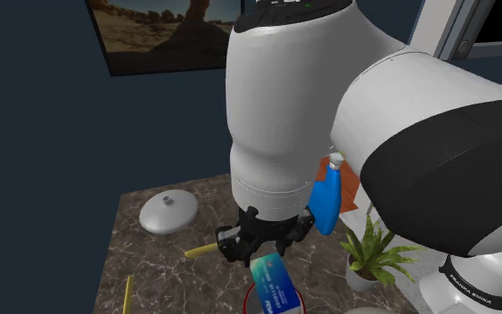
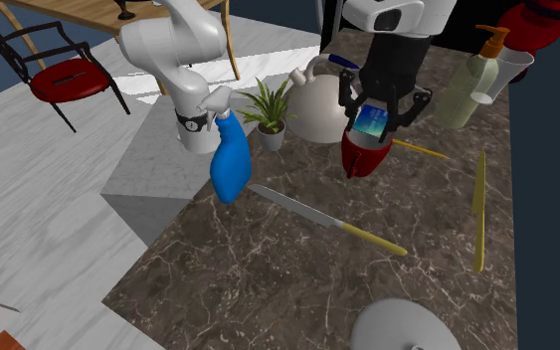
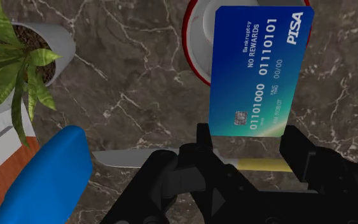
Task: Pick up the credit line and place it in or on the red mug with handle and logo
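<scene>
Claw: the gripper (image 3: 248, 137) is clenched on the blue credit card (image 3: 260, 70), gripped at one end so most of it is left free beyond the fingertips.
Card: held roughly flat above the mouth of the red mug (image 3: 193, 38); contact with the rim cannot be told.
Purpose, as judged: the opening is being lined up for release.
Nearby: knife (image 3: 139, 158), well clear.

blue credit card (image 3: 260, 70), face, wrist view | corner brand: PISA | small lines: Bankruptcy / NO REWARDS | number: 01101000 01110101 | date: 00/00, caption above it too small to read | name line: ends in ROBOT, rest unclear | arm's base band (image 1: 476, 287), shoulder view: small lettering, FRANKA EMIKA
</scene>
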Tool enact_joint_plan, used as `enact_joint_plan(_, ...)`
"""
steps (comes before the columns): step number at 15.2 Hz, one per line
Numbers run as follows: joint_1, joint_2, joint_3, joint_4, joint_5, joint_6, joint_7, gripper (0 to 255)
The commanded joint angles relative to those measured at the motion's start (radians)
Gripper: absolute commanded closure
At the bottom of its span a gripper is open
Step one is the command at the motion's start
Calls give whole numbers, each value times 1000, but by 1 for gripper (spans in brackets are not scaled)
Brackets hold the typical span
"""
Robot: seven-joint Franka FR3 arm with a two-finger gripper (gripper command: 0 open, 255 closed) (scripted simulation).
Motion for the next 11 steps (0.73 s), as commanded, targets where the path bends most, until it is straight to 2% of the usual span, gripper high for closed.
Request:
enact_joint_plan(1,0,7,2,-21,-6,27,7,255)
enact_joint_plan(7,0,37,10,-78,-30,104,33,255)
enact_joint_plan(11,1,40,10,-83,-33,112,36,255)
